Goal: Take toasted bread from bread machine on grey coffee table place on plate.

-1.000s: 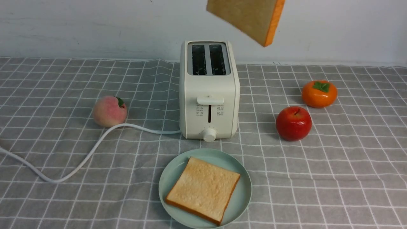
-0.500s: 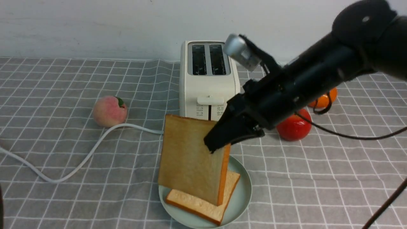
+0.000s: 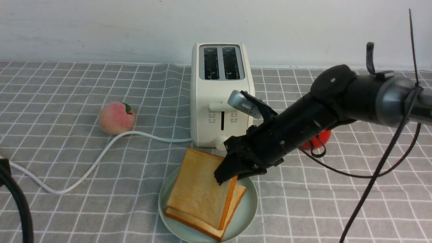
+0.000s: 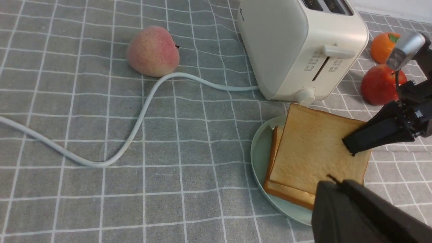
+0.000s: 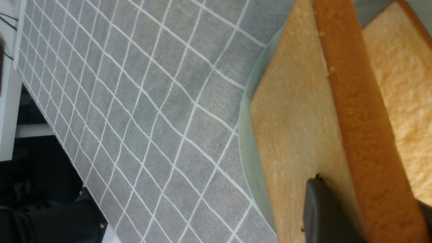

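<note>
front view: illegible small icons [image 3: 212, 117] on bread machine [image 3: 202, 101] face

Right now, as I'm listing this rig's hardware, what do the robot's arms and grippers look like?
The right arm is matte black with rounded tubular links and a grey metallic section further back. A silver cylinder sits on its wrist; thin black cables loop beneath. The right gripper is black and wedge-shaped. Of the left gripper only a plain black body shows.

On my screen, two golden slices of toasted bread [image 3: 199, 192] sit stacked, the upper tilted, on the mint-green plate [image 3: 250, 204] just before the cream bread machine [image 3: 221, 94].
</note>
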`<state>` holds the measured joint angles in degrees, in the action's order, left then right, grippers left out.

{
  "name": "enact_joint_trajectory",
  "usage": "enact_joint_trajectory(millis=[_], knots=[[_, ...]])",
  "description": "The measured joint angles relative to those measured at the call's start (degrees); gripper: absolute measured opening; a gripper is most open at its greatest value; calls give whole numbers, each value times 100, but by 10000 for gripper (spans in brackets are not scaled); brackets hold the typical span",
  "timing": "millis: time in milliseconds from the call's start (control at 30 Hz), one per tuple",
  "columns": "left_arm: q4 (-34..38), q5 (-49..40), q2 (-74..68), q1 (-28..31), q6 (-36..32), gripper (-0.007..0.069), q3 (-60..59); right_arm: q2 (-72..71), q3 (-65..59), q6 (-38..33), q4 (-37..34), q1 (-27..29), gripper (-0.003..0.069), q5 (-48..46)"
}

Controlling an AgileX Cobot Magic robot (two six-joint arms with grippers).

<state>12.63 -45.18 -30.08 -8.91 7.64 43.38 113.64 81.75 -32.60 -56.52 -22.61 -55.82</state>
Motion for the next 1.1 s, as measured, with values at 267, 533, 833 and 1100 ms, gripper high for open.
enact_joint_trajectory(millis=[267, 533, 833, 1100], knots=[[5, -63, 0, 0, -91, -14, 0, -258, 91, 286, 811, 0, 406, -132], [5, 6, 0, 0, -121, -14, -63, -1371, 234, 1262, 2487, 0, 423, -42], [5, 257, -11, 0, -131, -14, -531, -3580, 234, 3341, 4677, 0, 246, -49], [19, 766, -19, 0, -131, -14, -702, -5682, 67, 4772, 6401, 0, 165, 22]])
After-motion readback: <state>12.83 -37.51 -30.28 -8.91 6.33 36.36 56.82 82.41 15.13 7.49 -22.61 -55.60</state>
